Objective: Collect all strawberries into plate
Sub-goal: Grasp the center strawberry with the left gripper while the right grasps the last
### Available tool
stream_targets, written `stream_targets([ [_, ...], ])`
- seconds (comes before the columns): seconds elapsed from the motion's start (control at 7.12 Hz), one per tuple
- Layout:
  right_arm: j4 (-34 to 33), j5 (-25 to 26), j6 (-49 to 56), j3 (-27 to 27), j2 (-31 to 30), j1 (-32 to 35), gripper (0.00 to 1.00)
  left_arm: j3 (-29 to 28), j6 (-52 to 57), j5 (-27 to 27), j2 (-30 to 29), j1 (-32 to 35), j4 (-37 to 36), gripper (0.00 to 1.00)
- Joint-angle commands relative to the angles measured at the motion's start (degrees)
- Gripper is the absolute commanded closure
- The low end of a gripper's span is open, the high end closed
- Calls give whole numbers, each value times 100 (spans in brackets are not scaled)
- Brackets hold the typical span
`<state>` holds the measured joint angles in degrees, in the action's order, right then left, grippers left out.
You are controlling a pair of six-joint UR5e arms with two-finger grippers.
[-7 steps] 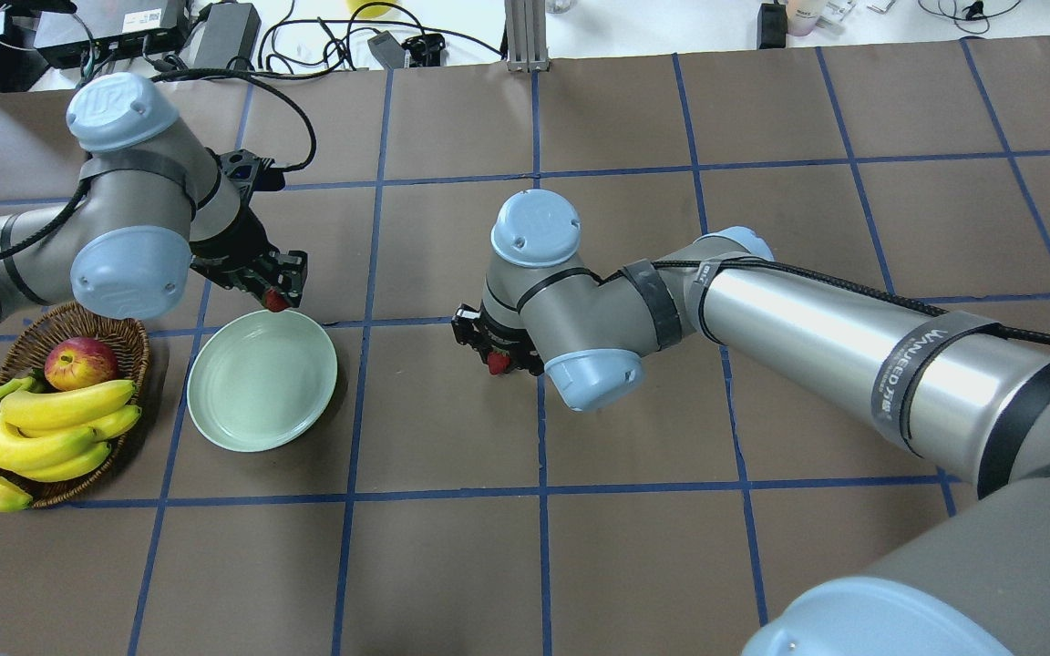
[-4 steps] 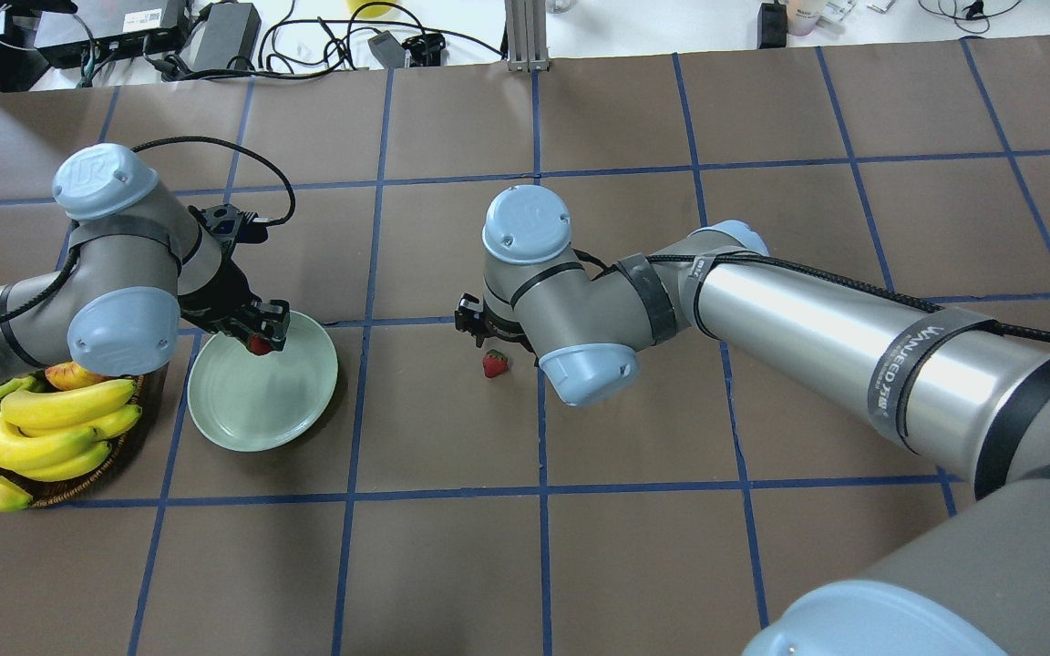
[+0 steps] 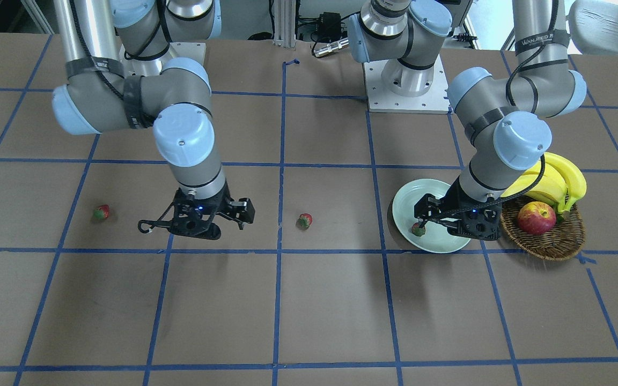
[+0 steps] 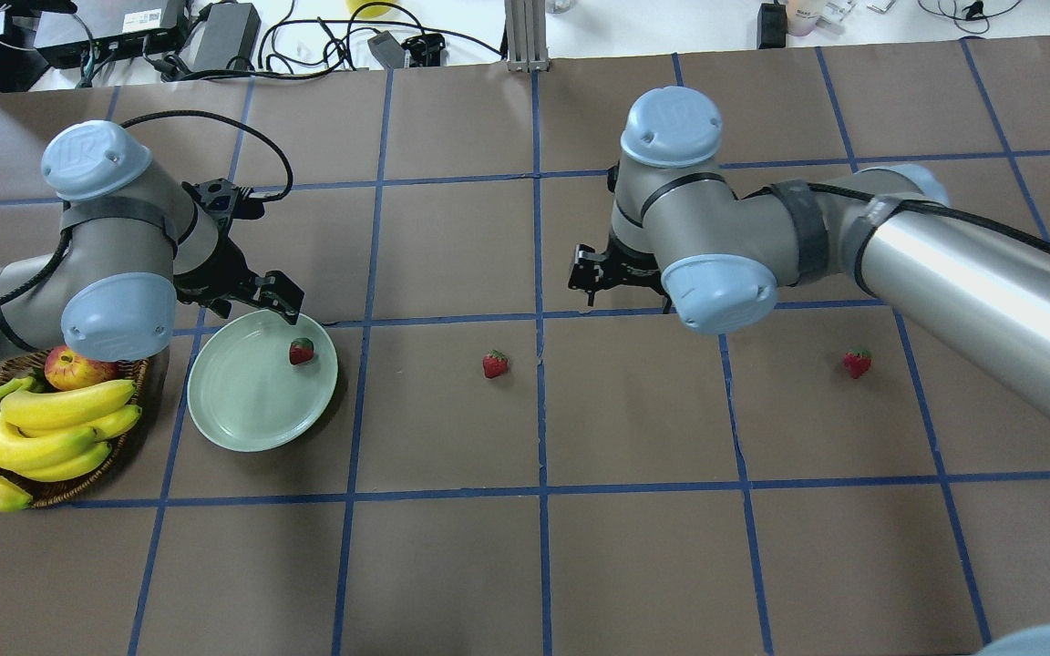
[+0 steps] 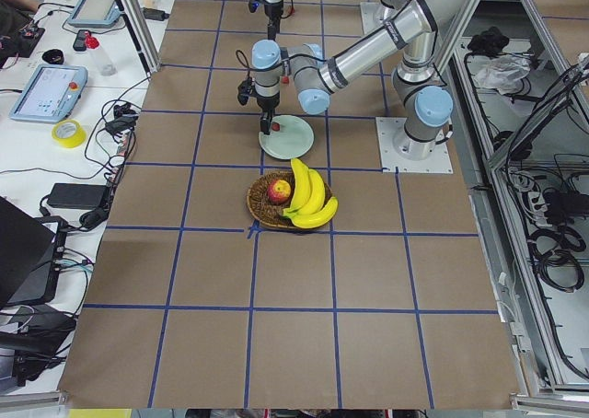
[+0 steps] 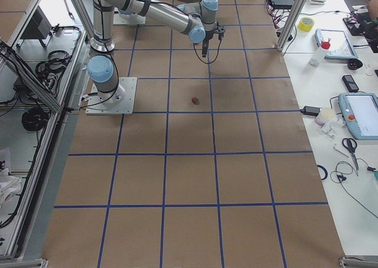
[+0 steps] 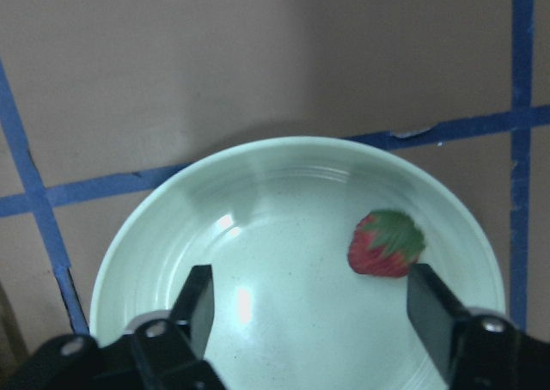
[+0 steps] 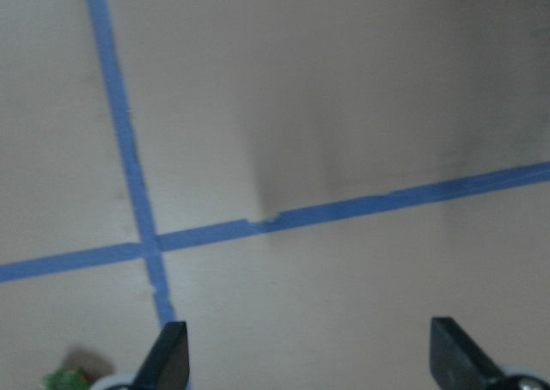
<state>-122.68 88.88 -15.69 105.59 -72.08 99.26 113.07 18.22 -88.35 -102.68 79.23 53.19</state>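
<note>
One strawberry (image 4: 302,351) is seen lying on the plate (image 4: 242,415), near the left end of the tabletop (image 4: 634,547). The left jaws are held wide open and empty just above the plate's far rim. Two more lie on the bare tabletop: a middle strawberry (image 4: 495,363) and a right-end strawberry (image 4: 857,363). The right jaws, likewise spread and empty, are hung between these two, slightly toward the far edge, and are judged nearer to both than the left jaws.
</note>
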Motion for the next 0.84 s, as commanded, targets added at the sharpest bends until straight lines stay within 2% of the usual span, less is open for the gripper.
stream_targets([
  [0.0,139,496,2138,469,-358,-1035,0,-170,-1932,2,-6,1027,34,0],
  [0.14,61,533,3019,741,-524,-1527,0,-215,-3041,54,-120,1494,24,0],
  [0.28,34,456,3559,909,-578,-2098,0,-224,-3600,55,-243,1951,-45,0],
  [0.42,25,403,3816,936,-579,-2573,0,-224,-3406,-15,-322,2556,-116,0],
  [0.56,34,202,3880,980,-579,-2830,0,-215,-3143,-16,-480,2884,-421,0],
  [0.7,-158,87,4037,1129,-518,-2868,0,-215,-3123,28,-682,2913,-502,0],
])
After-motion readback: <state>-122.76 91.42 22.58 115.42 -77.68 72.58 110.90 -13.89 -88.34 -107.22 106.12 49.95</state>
